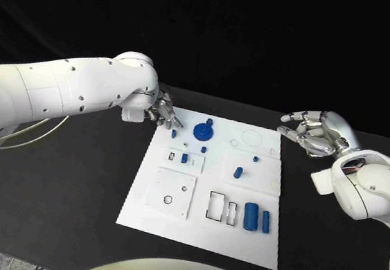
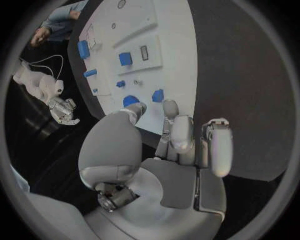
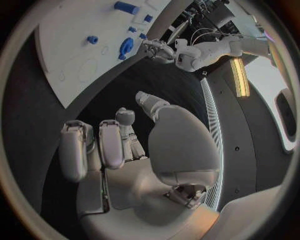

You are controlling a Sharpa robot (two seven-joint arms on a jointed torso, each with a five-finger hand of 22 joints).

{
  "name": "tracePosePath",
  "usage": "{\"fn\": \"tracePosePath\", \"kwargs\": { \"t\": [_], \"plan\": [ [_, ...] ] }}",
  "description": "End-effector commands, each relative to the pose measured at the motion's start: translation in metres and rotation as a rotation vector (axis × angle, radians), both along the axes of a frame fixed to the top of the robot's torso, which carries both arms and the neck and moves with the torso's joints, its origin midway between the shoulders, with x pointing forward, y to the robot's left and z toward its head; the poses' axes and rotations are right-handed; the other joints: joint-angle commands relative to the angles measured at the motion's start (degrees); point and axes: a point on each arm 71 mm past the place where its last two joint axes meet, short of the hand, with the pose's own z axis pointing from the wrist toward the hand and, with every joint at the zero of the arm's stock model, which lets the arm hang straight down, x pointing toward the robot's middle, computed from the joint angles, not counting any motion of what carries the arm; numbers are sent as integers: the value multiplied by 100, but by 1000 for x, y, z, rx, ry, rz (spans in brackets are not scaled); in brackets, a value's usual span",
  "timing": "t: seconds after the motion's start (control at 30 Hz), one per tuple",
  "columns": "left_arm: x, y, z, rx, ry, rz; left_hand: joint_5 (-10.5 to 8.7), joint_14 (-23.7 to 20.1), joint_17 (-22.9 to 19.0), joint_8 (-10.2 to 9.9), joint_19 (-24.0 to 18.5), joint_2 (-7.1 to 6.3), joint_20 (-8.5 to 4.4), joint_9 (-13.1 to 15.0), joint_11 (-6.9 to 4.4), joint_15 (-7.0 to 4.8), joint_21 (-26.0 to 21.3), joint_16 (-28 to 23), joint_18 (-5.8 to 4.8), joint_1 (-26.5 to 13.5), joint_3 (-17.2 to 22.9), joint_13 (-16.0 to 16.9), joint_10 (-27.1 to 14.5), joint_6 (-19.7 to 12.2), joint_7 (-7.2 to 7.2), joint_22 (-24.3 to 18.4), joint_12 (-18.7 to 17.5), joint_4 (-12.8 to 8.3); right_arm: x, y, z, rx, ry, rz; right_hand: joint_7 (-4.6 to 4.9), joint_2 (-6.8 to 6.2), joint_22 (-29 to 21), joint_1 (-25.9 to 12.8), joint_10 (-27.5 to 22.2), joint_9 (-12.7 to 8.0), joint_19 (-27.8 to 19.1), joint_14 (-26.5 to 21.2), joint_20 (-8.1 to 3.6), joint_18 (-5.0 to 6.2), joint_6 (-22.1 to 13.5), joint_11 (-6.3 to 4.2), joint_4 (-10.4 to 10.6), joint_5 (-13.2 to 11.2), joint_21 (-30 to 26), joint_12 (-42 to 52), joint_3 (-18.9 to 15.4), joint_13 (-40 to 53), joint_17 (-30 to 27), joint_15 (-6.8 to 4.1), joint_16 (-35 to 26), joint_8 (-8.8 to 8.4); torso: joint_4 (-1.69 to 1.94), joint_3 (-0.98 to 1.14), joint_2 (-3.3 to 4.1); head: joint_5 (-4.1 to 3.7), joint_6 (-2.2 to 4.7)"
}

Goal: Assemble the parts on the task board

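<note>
The white task board [image 1: 202, 229] lies in the middle of the black table. On its far part sit a round blue disc [image 1: 204, 133] and a small blue piece [image 1: 174, 133]. Two blue pegs [image 1: 184, 158] [image 1: 237, 172] stand mid-board, and two blue cylinders [image 1: 257, 218] lie near the front right. My left hand [image 1: 163, 112] hovers at the board's far left corner, fingers apart, holding nothing; its thumb tip is close to the disc [image 2: 130, 100]. My right hand [image 1: 314, 135] hangs off the board's far right corner, fingers loosely bent and empty.
Bare black table [image 1: 54, 189] surrounds the board on all sides. Outlined slots and a square plate [image 1: 171, 191] mark the board's near half. The left arm [image 1: 71, 90] reaches in over the table's left side.
</note>
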Motion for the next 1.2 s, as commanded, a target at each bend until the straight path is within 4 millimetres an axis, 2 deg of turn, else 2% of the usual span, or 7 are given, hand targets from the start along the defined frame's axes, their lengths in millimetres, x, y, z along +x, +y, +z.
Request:
{"fn": "tracePosePath", "kwargs": {
  "t": [0.03, 0.27, 0.53, 1.0, 1.03, 1.17, 1.2],
  "plan": [
    [-2, -3, -2, 5, 31, -21, 6, -7, -4, 44, 83, 29, -13, -9, -17, -24, 37, 14, 55, 29, -17, 3, 29, 53, 0, 536, 29, -13, 0, 1, -1, -2, 3, 11, -1, 6, 678, -63, -28, -7, -48, 81, -1, 78, -23, -15, 47, 20, -37, -3, -3, 6, 1, 7, -27, 27, -8, 1, 0, 1, 6],
    [-2, -3, -3, 7, 38, -25, 41, -7, -6, 91, 90, 138, -28, -14, -35, -40, 44, 13, 52, 182, 46, -1, 38, 71, -19, 552, 43, -19, 0, 2, -1, -2, 4, 11, -2, 9, 675, -76, -23, -8, -49, 83, -1, 79, -22, -16, 64, 30, -42, 3, -15, 10, 4, 7, -28, 31, -6, 4, 3, -5, 8],
    [-3, -4, -7, 7, 48, -28, 51, -6, -5, 111, 90, 176, -34, -17, -42, -46, 43, 14, 52, 264, 85, 5, 44, 72, -27, 554, 54, -23, -1, 2, -1, -2, 4, 12, -3, 13, 677, -76, -24, -8, -48, 83, -1, 79, -22, -17, 68, 34, -41, 2, -16, 7, 2, 6, -29, 33, -7, -2, 7, -14, -2],
    [-3, -6, -9, -12, 42, -19, 39, -5, -8, 167, 101, 272, -46, -11, -58, -59, 55, 12, 47, 404, 169, 10, 63, 86, -45, 577, 75, -27, 0, 2, -1, -2, 4, 11, -3, 16, 677, -76, -22, -9, -47, 83, -1, 79, -21, -18, 72, 38, -41, 5, -17, 9, 0, 6, -32, 35, -2, 1, 2, -24, -31],
    [-3, -6, -9, -15, 41, -18, 37, -4, -4, 177, 102, 288, -48, -9, -61, -62, 56, 15, 47, 426, 182, 3, 61, 89, -49, 579, 72, -30, 0, 2, -1, -2, 5, 10, -3, 16, 677, -76, -22, -9, -47, 83, -1, 79, -21, -18, 72, 38, -41, 5, -17, 9, 0, 6, -32, 35, -2, 2, 2, -22, -31],
    [-2, -7, -9, -46, 35, -4, 37, -3, -8, 301, 105, 494, -75, 52, -109, -102, 58, 12, 46, 788, 438, 14, 84, 90, -103, 589, 94, -121, 0, 2, -1, -3, 5, 10, -3, 16, 677, -76, -22, -9, -47, 83, -1, 79, -21, -18, 72, 38, -41, 5, -17, 9, 0, 6, -32, 35, -2, 1, 1, -21, -36],
    [-2, -7, -9, -62, 33, 2, 23, -2, -11, 444, 122, 568, -102, 162, -132, -125, 76, 9, 39, 1080, 839, 23, 108, 17, -120, 623, 107, -261, 0, 1, -1, -3, 6, 10, -3, 16, 677, -76, -22, -9, -47, 83, -1, 79, -21, -18, 72, 38, -41, 5, -17, 9, 0, 6, -32, 35, -4, 2, 1, -18, -30]
  ]
}}
